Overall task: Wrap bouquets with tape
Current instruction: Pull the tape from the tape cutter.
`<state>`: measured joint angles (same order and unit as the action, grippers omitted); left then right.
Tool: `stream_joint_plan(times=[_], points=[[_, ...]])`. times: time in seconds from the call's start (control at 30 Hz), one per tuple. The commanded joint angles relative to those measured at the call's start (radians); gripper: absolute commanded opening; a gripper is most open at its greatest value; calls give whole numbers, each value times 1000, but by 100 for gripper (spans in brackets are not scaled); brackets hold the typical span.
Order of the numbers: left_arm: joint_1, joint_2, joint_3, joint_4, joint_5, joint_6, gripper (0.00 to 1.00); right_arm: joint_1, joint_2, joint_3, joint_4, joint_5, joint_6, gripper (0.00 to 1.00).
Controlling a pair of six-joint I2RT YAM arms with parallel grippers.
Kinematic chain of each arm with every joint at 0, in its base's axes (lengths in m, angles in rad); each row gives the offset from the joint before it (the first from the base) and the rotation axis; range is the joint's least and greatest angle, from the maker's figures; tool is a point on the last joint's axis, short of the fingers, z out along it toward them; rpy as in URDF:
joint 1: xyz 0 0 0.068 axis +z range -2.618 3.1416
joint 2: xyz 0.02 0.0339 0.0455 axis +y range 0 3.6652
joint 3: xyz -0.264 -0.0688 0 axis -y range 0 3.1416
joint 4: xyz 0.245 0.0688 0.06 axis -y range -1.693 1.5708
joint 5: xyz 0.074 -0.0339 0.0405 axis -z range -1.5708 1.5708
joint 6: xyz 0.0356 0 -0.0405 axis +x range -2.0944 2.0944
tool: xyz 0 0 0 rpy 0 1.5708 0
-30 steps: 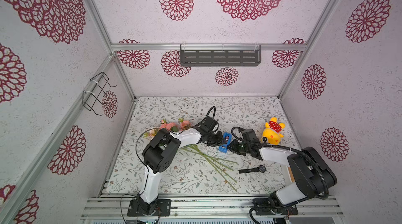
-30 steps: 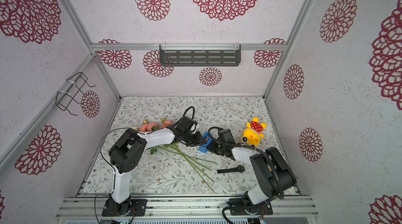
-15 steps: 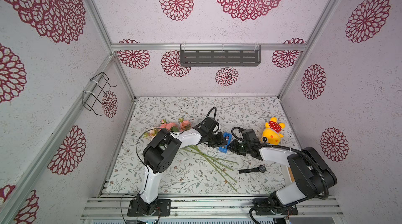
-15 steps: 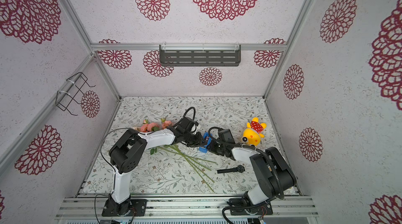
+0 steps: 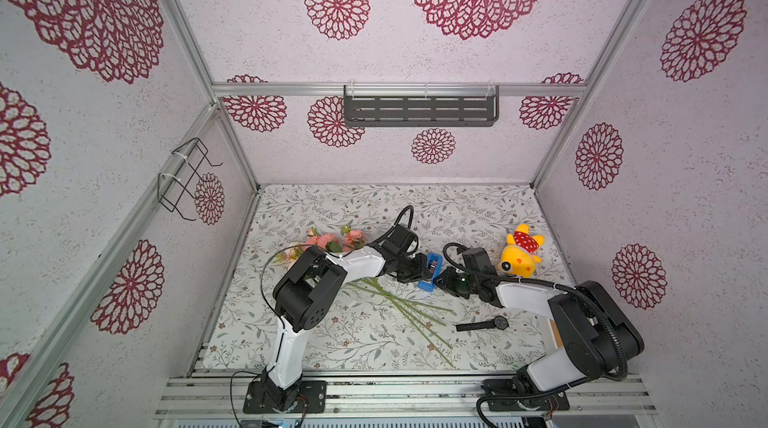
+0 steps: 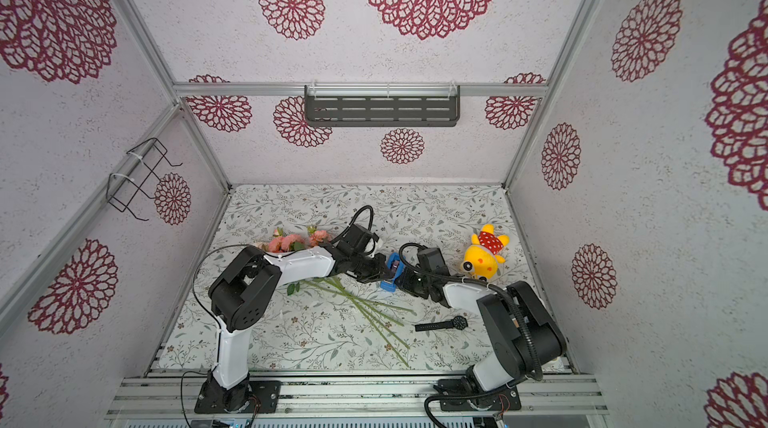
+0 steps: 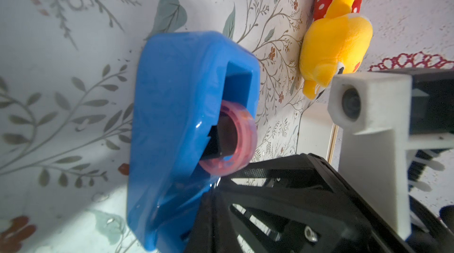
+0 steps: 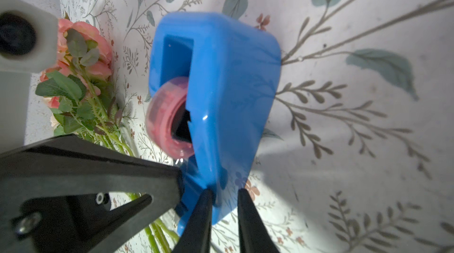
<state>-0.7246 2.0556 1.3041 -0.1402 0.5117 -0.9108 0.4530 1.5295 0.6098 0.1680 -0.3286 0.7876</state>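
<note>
Two grippers are set at one tape dispenser point(image 8: 221, 79). The left gripper point(image 8: 178, 175) is seen fully closed, tip placed at the cutter end just under the tape roll point(image 8: 164, 116). Whether the clear tape end is actually pinched can't be told. The right gripper point(image 8: 224, 191) is part open, w/ a lower corner of the blue wall sat unclamped btwn its fingers point(image 8: 204, 215). The dispenser is sat approx. at the ctr of the tablecloth point(image 5: 332, 342).

The bouquet point(image 8: 78, 84) is laid loose and untaped: blooms point(image 5: 328, 241) toward the left edge, stems point(image 8: 157, 238) fanned out toward the front edge, passing near the dispenser. A yellow plush toy point(image 5: 519, 255) is sat near the right edge, and a black wristwatch point(image 5: 484, 324) is laid nearer the front right corner. Neither is touched.

Step in hand is judged to be drawing off a length of tape. To be done well:
- The dispenser should be pinned to the surface by the right gripper so it isn't dragged.
- Tape should be drawn straight, in line w/ the roll, so it isn't twisted or stuck to itself.
- Enough for a full turn round the stems should be drawn before it's torn across the cutter.
- If no tape comes w/ the tip, a re-grip at the cutter is needed.
- The splayed stems should be gathered before wrapping.
</note>
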Motion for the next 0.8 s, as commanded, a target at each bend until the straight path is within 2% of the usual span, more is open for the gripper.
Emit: stream_joint_plan(times=[0.0, 0.27, 0.43, 0.6, 0.77], points=[[-4, -37, -17, 24, 23, -16, 0, 32, 39, 13, -121, 72, 8, 22], [44, -149, -64, 58, 49, -39, 0, 95, 112, 95, -138, 82, 36, 21], [68, -178, -95, 63, 65, -39, 0, 119, 143, 78, -53, 67, 97, 20], [105, -221, -174, 109, 86, -66, 0, 134, 191, 133, -57, 68, 88, 20], [127, -276, -187, 31, 94, -32, 0, 142, 234, 201, -112, 76, 36, 20]])
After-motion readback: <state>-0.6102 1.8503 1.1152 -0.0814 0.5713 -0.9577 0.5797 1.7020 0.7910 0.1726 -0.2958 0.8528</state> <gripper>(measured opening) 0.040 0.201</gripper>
